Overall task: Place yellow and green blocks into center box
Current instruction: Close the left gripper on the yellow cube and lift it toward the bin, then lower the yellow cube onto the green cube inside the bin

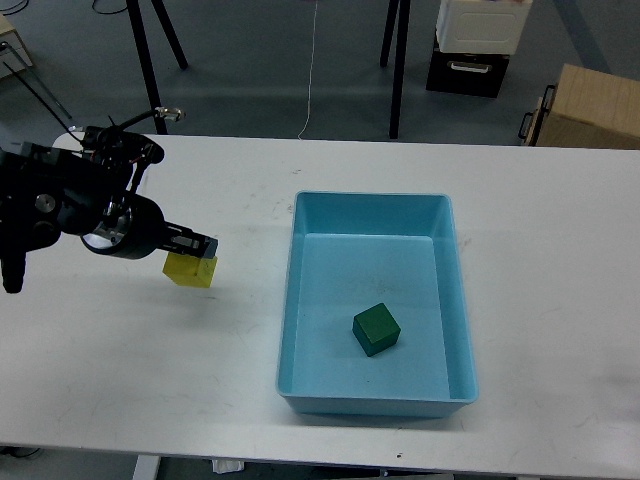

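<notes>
My left gripper (192, 256) is shut on the yellow block (190, 270) and holds it lifted above the white table (200, 380), to the left of the light blue box (375, 300). The green block (376, 329) lies inside the box, near its front middle. My right arm and gripper are out of view.
Beyond the table's far edge stand black stand legs (398, 60), a cardboard box (590, 105) at the right and a white and black case (475, 40). A thin cable (312, 70) hangs down to the far edge.
</notes>
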Tool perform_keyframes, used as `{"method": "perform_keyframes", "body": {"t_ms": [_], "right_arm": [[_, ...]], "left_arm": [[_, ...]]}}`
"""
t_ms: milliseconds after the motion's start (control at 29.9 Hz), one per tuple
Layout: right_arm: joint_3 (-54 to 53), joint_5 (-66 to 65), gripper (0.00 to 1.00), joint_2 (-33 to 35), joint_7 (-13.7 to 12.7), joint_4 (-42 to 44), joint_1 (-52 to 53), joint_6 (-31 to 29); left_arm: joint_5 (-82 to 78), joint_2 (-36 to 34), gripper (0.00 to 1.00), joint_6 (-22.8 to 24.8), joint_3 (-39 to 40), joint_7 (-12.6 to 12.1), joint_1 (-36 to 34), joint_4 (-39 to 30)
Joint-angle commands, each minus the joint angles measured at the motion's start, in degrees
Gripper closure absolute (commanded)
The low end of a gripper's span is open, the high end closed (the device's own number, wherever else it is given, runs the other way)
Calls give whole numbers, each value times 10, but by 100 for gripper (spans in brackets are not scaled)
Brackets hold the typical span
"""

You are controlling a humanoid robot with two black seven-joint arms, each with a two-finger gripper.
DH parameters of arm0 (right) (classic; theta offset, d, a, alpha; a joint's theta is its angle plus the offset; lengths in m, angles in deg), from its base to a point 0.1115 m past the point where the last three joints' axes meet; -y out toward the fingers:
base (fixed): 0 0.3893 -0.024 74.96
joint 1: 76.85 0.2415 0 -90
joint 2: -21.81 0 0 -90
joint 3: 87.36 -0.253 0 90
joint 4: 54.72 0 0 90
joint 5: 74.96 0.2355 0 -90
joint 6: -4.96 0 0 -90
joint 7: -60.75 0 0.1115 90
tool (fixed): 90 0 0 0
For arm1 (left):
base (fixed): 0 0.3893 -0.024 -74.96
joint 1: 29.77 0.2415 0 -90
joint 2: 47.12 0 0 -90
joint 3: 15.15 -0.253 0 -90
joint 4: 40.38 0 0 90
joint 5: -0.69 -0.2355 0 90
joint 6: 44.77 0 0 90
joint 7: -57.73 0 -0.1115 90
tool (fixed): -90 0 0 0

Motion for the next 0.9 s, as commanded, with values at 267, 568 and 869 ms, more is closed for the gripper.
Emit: {"method": "perform_keyframes", "body": {"t_ms": [267,568,869], "right_arm": [[-1,0,0,0,0,10,-1,0],[-3,0,0,0,0,19,3,0],[-3,0,0,2,0,31,3,0]], "left_arm": [[47,235,100,0,-18,1,-64,49],[54,339,100,0,-39,3,-54,98],[53,339,97,0,-46,3,3,159]]}}
